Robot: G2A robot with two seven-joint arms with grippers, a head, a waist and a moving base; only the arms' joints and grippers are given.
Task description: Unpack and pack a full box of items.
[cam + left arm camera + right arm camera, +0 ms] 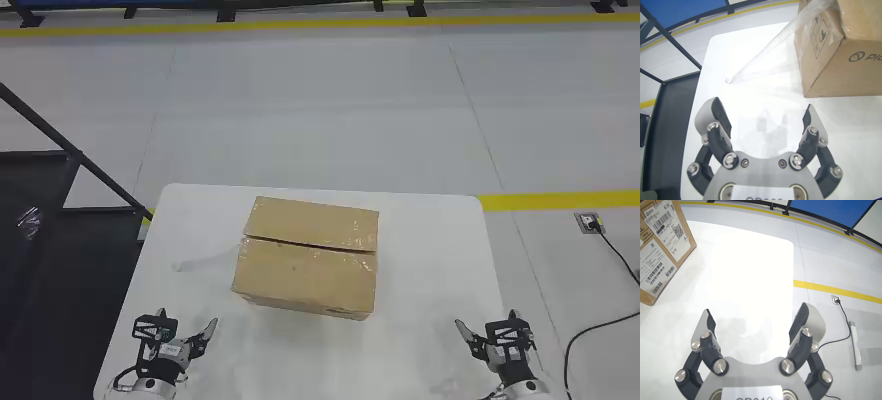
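Observation:
A brown cardboard box (308,255) stands in the middle of the white table (430,300), its top flaps down and a seam running across the lid. A strip of clear tape (770,45) hangs from the box's left side down to the tabletop. The same box (840,47) fills a corner of the left wrist view, and its labelled side (660,249) shows in the right wrist view. My left gripper (186,334) hovers open near the table's front left corner, holding nothing. My right gripper (494,334) stands open at the front right corner, also holding nothing.
A black frame and dark mat (40,250) stand left of the table. On the floor to the right lie a yellow line (560,200), a floor socket (588,221) with a black cable, and a grey bar (855,345). Bare tabletop lies around the box.

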